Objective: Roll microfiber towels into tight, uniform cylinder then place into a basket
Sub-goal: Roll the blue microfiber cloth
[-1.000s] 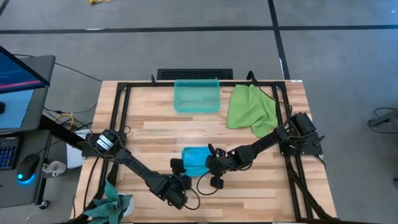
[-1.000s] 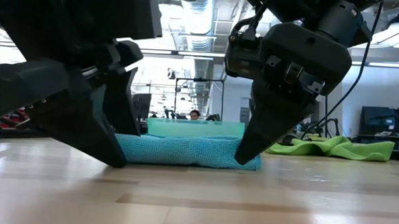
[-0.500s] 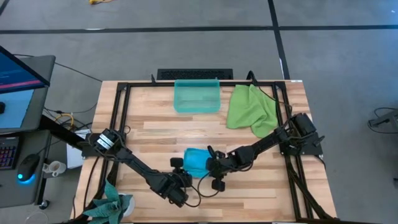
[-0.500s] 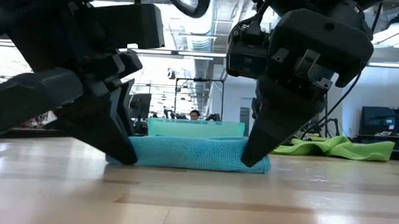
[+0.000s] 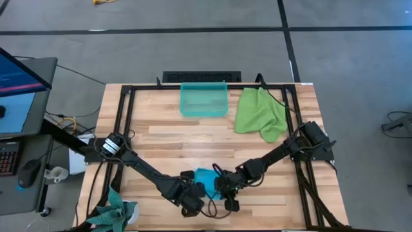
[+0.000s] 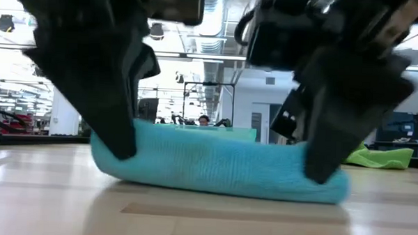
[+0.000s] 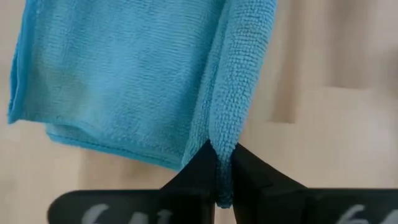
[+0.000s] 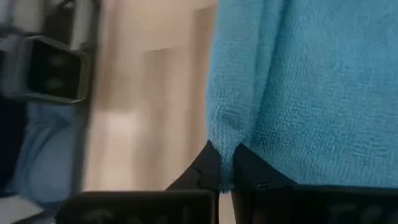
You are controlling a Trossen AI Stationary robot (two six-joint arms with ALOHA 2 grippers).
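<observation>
The sky-blue microfiber towel [image 5: 206, 179] lies folded near the table's front edge and fills the middle of the low view [image 6: 221, 163]. My left gripper [image 5: 195, 193] is shut on its left end and my right gripper [image 5: 222, 189] on its right end. Both slant down from the left and right sides. The lime-green towel [image 5: 261, 115] lies crumpled at the far right, flat on the wood. The see-through teal basket [image 5: 204, 100] stands at the far middle with nothing in it. My left gripper pinches a folded edge of the blue towel [image 7: 225, 163] between its two fingers at the towel's left end [image 6: 114, 145], coming steeply from above. That edge is drawn up. The rest spreads below on the wood. My right gripper pinches the towel's edge [image 8: 225, 163] between its two fingers at the right end [image 6: 325, 179], slanting down from the right. The cloth runs away from the fingers, and its lower side seems to rest on the table.
A black frame [image 5: 122, 129] runs round the wooden table top. Bare wood lies between the blue towel and the basket. A teal cloth [image 5: 116, 212] hangs at the near left corner. A desk with a monitor [image 5: 19, 77] stands left of the table.
My left gripper has shut on the blue towel's left end. Both grippers have then moved toward the table's near edge and slightly up, and both have turned. The towel has come with them toward the near edge, its held edge raised.
</observation>
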